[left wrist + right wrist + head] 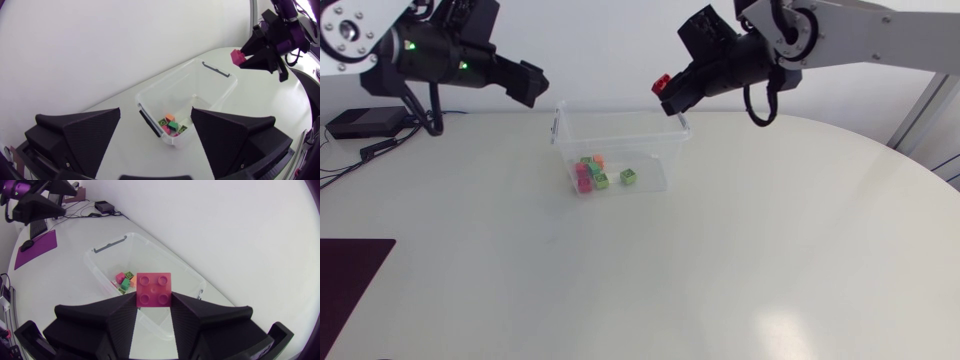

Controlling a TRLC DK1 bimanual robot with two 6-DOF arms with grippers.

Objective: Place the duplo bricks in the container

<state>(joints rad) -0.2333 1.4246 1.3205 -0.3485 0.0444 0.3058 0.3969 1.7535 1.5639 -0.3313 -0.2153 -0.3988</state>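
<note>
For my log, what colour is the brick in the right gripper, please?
The brick is pinkish red, clearest in the right wrist view.

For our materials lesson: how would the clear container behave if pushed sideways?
The container looks thin-walled and holds few bricks, so it is probably light, sliding on the smooth table. Its broad, low shape suggests tipping is unlikely.

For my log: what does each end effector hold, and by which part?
Right end effector holds a red brick by two opposite sides; left end effector holds nothing.
</note>
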